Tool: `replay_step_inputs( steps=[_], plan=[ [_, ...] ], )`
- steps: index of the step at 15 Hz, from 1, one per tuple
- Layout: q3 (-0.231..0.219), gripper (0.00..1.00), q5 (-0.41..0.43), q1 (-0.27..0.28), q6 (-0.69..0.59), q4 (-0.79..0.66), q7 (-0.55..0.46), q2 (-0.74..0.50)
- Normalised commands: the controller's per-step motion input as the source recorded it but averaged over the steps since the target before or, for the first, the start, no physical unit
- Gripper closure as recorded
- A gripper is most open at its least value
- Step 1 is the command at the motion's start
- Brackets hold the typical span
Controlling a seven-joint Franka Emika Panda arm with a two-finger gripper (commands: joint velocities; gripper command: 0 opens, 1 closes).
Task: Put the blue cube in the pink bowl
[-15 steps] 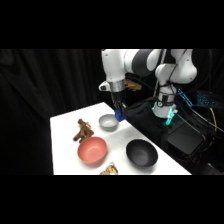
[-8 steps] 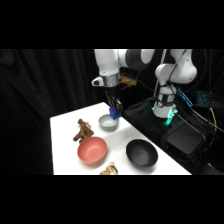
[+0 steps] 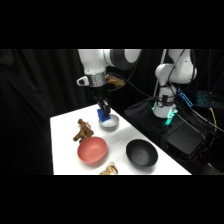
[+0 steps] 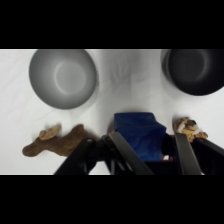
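No text, label, brand, number or sign can be read in either view. The white arm and its base carry no legible marking, the white table is plain, and the bowls and the blue cube show bare surfaces with no writing.
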Motion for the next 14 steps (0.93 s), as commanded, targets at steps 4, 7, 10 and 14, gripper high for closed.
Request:
replay_step_inputs(
  steps=[4, 7, 10, 14],
  plan=[
    [0.061, 0.77, 0.040, -0.050, -0.31, 0.63, -0.16, 0.38],
    [0.077, 0.77, 0.043, -0.028, -0.31, 0.59, -0.13, 0.35],
    [0.061, 0.77, 0.050, -0.040, -0.20, 0.46, -0.15, 0.29],
    [0.062, 0.77, 0.085, -0.073, 0.03, 0.27, -0.20, 0.24]
  ],
)
